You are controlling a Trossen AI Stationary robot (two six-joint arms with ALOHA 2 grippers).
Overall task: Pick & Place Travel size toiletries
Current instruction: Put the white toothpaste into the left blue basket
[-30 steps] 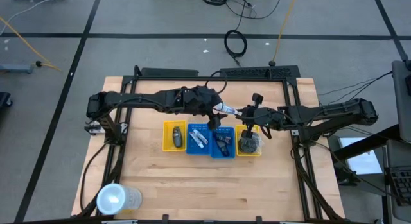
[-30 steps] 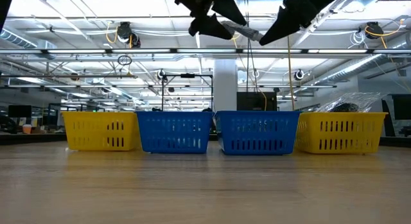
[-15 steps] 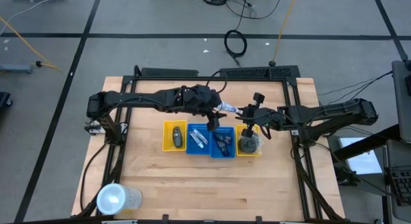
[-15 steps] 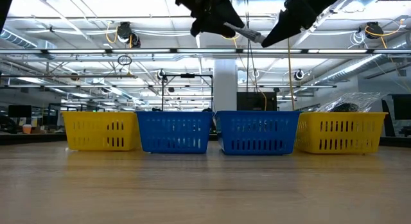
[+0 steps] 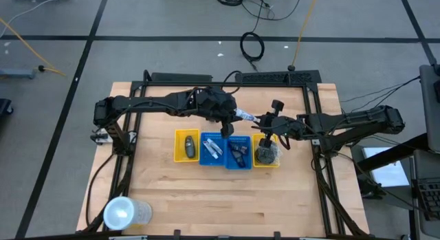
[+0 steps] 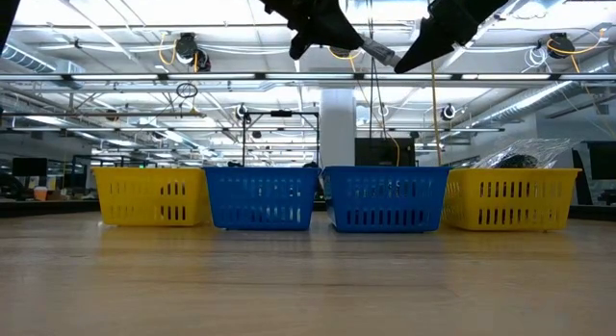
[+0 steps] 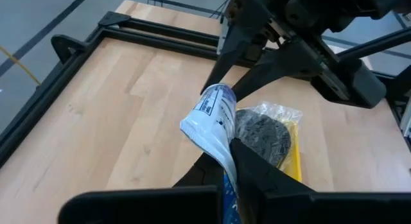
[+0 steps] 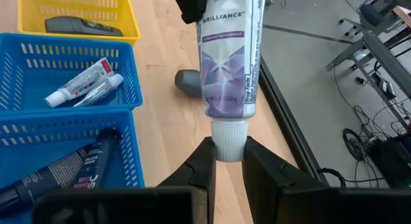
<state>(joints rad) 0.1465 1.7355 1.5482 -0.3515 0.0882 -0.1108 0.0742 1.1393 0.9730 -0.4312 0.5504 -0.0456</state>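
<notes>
1. Light wooden table (image 5: 206, 192) inside a black metal frame (image 5: 234, 78), on a grey floor marked with dark lines.
2. Four slotted plastic trays in one row, side by side: yellow tray (image 5: 177, 146), blue tray (image 5: 205, 157), second blue tray (image 5: 245, 164), second yellow tray (image 5: 276, 161).
3. Clear whitish round cup (image 5: 125, 213) near one table corner, well apart from the trays.
4. Coiled black cable (image 5: 252, 46) on the floor beyond the table.
5. Yellow cord (image 5: 27, 44) across the floor.

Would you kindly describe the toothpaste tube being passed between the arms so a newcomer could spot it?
Look above the row of four baskets, over the gap between the right blue and right yellow ones. The white tube hangs in the air, held by both the left end effector and the right end effector. Unlike most other toiletries, it lies in no basket.
</notes>
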